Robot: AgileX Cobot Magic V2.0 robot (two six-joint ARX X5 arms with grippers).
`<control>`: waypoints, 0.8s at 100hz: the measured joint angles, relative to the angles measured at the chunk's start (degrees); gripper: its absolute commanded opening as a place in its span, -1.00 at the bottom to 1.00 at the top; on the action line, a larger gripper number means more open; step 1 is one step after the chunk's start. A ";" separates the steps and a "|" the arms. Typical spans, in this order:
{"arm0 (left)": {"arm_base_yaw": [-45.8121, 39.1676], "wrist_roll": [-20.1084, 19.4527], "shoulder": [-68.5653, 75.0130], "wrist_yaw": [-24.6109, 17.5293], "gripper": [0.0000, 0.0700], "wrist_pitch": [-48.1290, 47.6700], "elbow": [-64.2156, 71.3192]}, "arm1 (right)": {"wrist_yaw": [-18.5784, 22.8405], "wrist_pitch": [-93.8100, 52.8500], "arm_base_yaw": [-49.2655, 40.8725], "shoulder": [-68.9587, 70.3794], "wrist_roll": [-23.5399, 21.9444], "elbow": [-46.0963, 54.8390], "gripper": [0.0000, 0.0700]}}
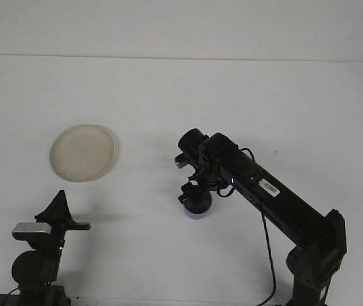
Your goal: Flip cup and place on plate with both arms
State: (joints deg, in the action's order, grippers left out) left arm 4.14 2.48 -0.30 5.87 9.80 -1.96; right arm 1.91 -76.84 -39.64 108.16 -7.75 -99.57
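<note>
Right gripper (193,192) is being held directly over blue cup (197,208) at table centre — finger state cannot be told, wrist blocking view. Cup's axis is being judged roughly vertical. Plate (82,152) is lying well apart, up-left — nearer left gripper (59,207), parked low, fingers closed.

One high front view—looking forward and down over the table (245,89).
</note>
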 measured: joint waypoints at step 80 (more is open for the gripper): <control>0.00 0.00 0.00 0.00 -0.97 0.00 0.00 | 2.60 -0.02 27.45 -17.90 4.07 -3.76 0.21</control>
State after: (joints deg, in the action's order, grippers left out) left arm 4.14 2.48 -0.30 5.87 9.80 -1.96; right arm 4.51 -76.86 -12.19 90.26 -3.68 -103.33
